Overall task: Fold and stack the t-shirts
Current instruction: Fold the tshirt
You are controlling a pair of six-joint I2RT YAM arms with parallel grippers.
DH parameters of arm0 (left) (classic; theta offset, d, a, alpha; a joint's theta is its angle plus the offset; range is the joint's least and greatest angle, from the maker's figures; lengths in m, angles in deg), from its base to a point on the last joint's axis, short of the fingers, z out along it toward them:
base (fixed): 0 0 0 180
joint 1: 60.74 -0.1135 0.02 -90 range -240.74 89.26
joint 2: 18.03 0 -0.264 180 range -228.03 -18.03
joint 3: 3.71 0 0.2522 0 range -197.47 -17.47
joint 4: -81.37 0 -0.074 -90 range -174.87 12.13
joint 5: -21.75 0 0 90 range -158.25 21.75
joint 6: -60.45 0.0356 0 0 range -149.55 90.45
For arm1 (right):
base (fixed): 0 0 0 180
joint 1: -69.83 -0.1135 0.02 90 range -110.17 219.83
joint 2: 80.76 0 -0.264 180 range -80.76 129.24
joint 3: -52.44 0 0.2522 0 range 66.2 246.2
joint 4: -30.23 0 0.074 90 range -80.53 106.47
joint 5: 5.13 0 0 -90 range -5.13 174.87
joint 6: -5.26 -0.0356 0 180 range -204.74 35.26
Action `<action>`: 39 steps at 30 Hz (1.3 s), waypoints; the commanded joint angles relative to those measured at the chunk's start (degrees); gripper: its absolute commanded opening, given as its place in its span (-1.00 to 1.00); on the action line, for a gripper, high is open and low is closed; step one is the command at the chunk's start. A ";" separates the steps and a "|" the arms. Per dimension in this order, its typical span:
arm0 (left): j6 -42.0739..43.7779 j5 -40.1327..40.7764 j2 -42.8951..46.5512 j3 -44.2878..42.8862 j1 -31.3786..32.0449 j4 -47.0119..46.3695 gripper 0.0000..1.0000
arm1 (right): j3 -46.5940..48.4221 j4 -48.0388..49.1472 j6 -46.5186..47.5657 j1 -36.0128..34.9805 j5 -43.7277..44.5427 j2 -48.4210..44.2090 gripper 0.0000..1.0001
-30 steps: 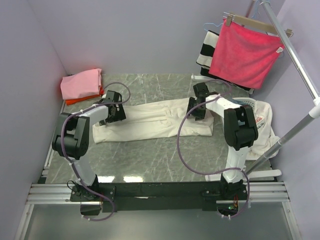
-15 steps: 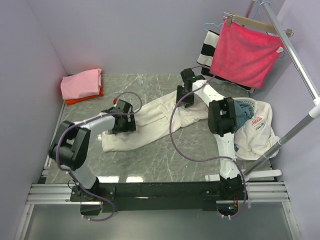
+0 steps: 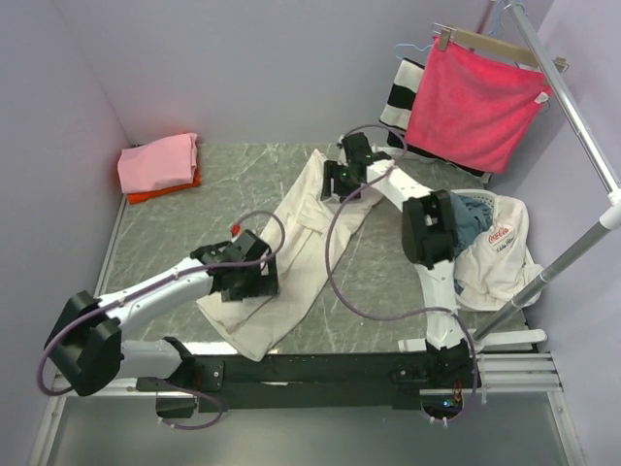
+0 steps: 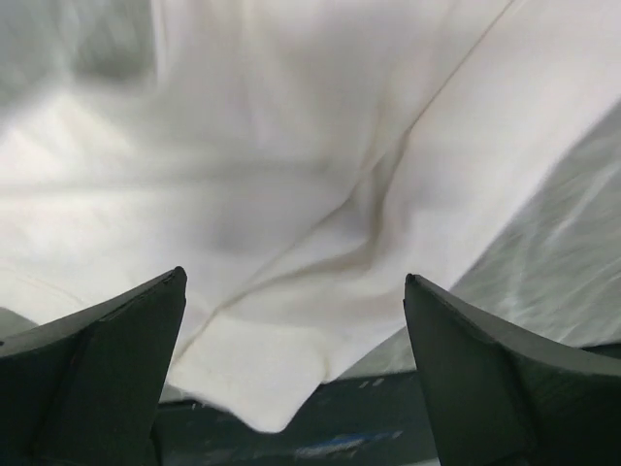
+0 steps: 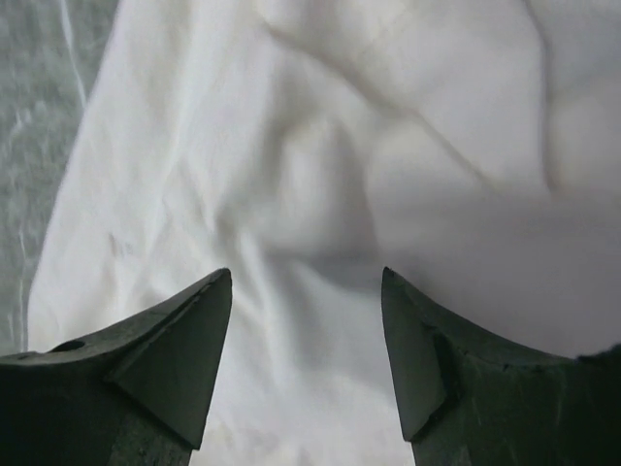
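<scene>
Soft cream cotton t-shirt (image 3: 301, 248), folded into a long band, lies on the grey marbled tabletop (image 3: 175, 233).
Top view: its long axis runs near-left to far-right, with the left gripper (image 3: 254, 282) and right gripper (image 3: 335, 180) at opposite ends. Left wrist: jaws spread wide over creased cloth. Right wrist: jaws parted above wrinkled cloth.

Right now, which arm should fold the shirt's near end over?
Left. The left gripper, open, is over the cream shirt's near end; the right gripper is at its far end.
</scene>
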 commanded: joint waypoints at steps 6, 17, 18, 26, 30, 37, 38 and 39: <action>19.01 6.68 -12.65 -28.46 -7.19 -19.26 0.99 | -32.53 23.11 0.58 2.10 12.86 -39.29 0.45; 27.64 -28.02 -54.76 -62.86 -11.33 -30.09 0.99 | -57.58 22.66 -7.95 1.40 11.14 -60.57 0.45; 27.99 -28.92 -56.43 -66.19 -11.24 -29.56 0.99 | -58.02 22.13 -7.77 1.14 8.42 -60.84 0.45; 28.52 -34.82 -70.68 -77.47 -11.77 -26.40 0.99 | -61.19 21.68 -6.63 -3.52 -8.28 -57.16 0.46; 28.17 -30.61 -72.44 -78.62 -14.04 -25.34 0.99 | -59.00 20.63 -6.54 -7.99 -13.57 -51.45 0.46; 25.53 -29.45 -75.68 -81.67 -21.07 -27.20 0.99 | -53.20 20.28 -5.66 -14.94 -21.39 -40.91 0.48; 25.62 -30.06 -77.18 -87.70 -21.43 -26.05 0.99 | -52.49 19.93 -5.40 -16.17 -22.01 -39.76 0.48; 25.44 -30.24 -79.89 -90.46 -21.70 -24.21 0.99 | -51.79 19.58 -5.31 -16.79 -22.10 -38.70 0.48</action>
